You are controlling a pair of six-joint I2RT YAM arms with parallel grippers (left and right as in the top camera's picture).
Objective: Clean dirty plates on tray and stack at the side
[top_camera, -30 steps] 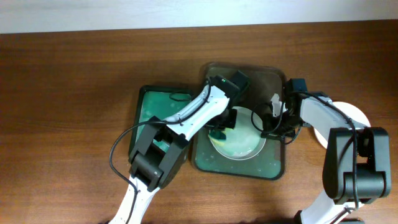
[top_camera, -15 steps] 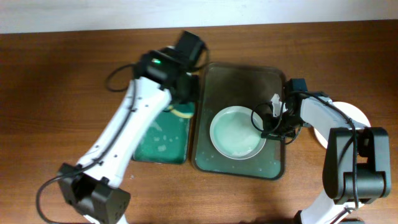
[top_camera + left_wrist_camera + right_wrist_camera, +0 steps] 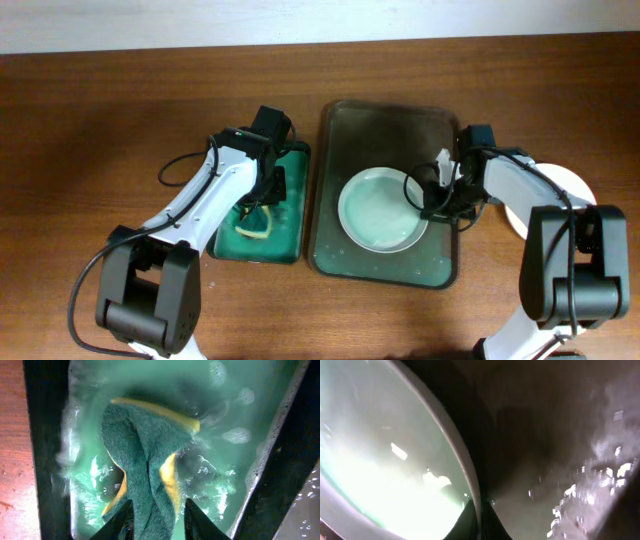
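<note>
Left pincer (image 3: 152,522) releases 1 sponge (image 3: 140,455) | right pincer (image 3: 481,510) nips 1 plate (image 3: 378,215) | side plate (image 3: 570,185): 1

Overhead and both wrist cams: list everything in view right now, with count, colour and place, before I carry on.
dark tray: one, brown-grey and glossy, wet, centre of the table
plate on the tray: one, white with a pale green film, lower middle of the dark tray
side plates: at least one, white, on the table right of the dark tray; partly hidden by the right arm, so the count is unclear
green tray: one, green, left of the dark tray, holding foamy water
sponge: one, green and yellow, folded, in the green tray
table: one, brown wood
left gripper: one, black, opening over the sponge
right gripper: one, black, pinching the right rim of the plate on the tray
</note>
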